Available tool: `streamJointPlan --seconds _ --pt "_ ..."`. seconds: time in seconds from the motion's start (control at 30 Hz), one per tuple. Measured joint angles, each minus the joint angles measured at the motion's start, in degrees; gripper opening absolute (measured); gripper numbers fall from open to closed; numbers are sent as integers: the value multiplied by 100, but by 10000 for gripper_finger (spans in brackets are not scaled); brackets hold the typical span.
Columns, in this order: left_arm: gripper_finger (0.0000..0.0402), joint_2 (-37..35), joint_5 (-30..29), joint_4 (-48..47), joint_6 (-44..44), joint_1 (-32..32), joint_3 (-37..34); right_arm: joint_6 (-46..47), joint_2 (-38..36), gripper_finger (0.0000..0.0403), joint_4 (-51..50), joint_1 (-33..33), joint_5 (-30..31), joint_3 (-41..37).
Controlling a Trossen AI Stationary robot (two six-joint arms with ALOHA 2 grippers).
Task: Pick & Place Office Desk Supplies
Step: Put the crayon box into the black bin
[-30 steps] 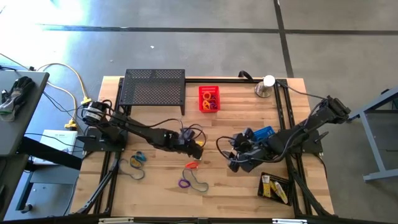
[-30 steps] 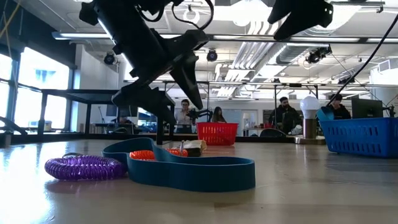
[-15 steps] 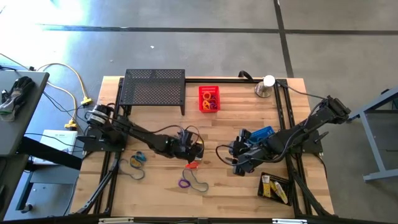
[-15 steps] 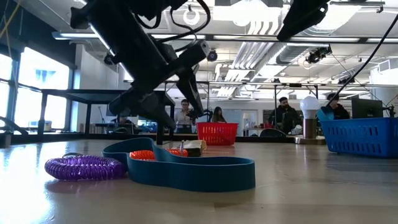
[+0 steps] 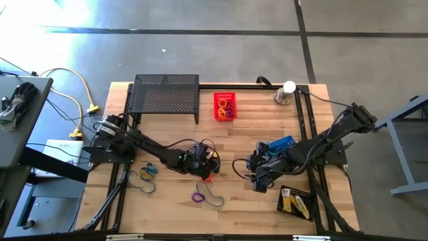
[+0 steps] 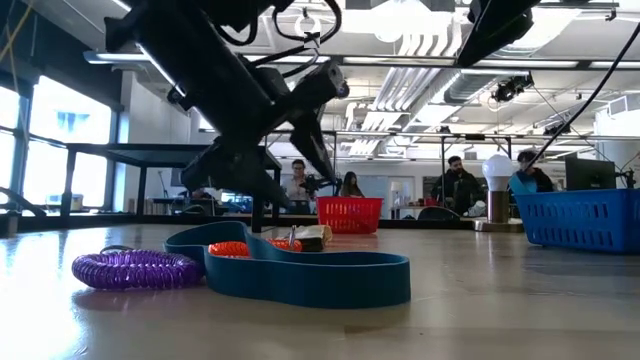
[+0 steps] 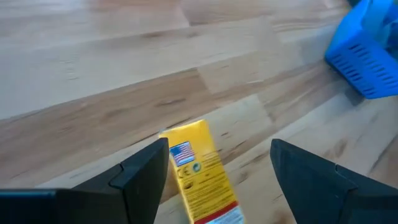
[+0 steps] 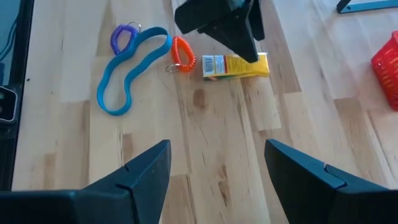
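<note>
Some coil loops already sit in the red basket (image 5: 225, 106) by the bench's far edge; yellow box (image 7: 202, 176), orange coil (image 8: 181, 53), purple coil (image 8: 121, 37), blue band (image 8: 127, 71) left mid-bench. Left gripper (image 7: 214, 180) wide open astride the box, not clamping yet. Right gripper (image 8: 214, 165) open, empty

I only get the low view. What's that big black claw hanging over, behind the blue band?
Observer: The left gripper, open, hangs over a yellow box lying flat on the table.
Operator: What's inside the red basket?
Observer: From above, the red basket holds small coloured loops.
Operator: Where's the other arm's claw?
Observer: The right gripper, open, waits beside the blue basket on the table's right side.
</note>
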Motion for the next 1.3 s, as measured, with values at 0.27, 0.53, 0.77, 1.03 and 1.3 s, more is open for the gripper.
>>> streamJointPlan --seconds 0.27,0.53,0.77,1.03,1.3 --pt "273 340 19 152 20 -22 -1 11 0 247 -5 44 -33 -2" --pt "273 610 -28 341 94 -32 8 -13 0 247 17 63 -14 -2" --pt "273 939 -172 667 268 -56 50 -110 0 247 85 66 -1 -52" --pt "273 990 -99 801 1189 -180 48 -101 0 247 403 66 -41 -533" --pt "258 990 38 627 1258 -183 61 31 0 247 577 66 -41 -654"
